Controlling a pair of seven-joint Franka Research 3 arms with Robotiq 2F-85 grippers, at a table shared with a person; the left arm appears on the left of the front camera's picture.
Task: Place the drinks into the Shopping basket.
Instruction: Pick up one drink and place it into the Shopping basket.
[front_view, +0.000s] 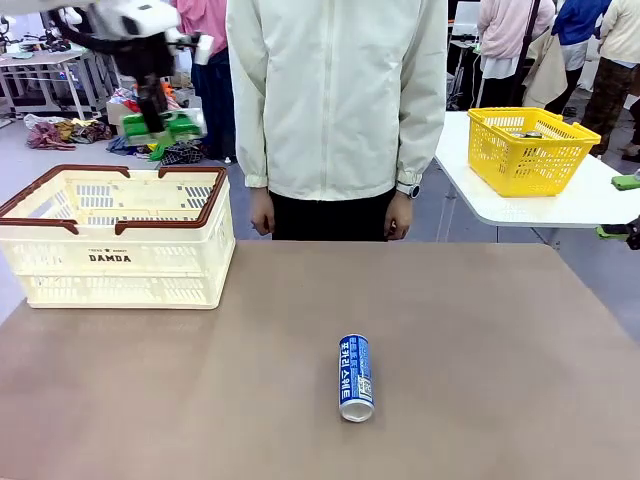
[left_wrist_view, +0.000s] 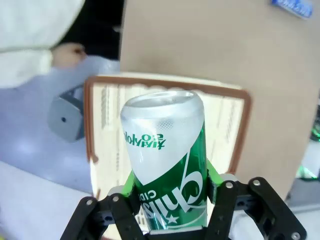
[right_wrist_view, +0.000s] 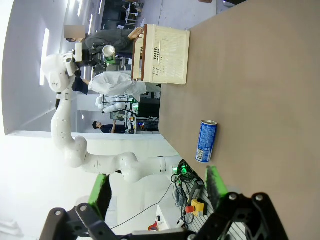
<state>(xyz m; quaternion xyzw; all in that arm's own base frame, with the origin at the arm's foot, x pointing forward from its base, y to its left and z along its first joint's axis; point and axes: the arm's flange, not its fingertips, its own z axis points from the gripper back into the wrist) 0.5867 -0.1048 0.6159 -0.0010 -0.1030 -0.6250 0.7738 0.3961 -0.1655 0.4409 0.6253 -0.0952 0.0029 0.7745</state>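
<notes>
A green drink can with a silver top stands between the pads of my left gripper, which is shut on it. That gripper hangs high above the back edge of the cream Shopping basket at the table's left. Seen from the left wrist, the basket's brown rim and slotted floor lie directly below the can. A blue-and-white drink can lies on its side on the brown table, in front of centre. My right gripper stands open off the table's edge, with the blue can ahead of it.
A person in a pale jacket stands at the far edge, hands hanging down. A yellow mesh basket sits on a separate white table at the back right. Bare brown tabletop surrounds the blue can.
</notes>
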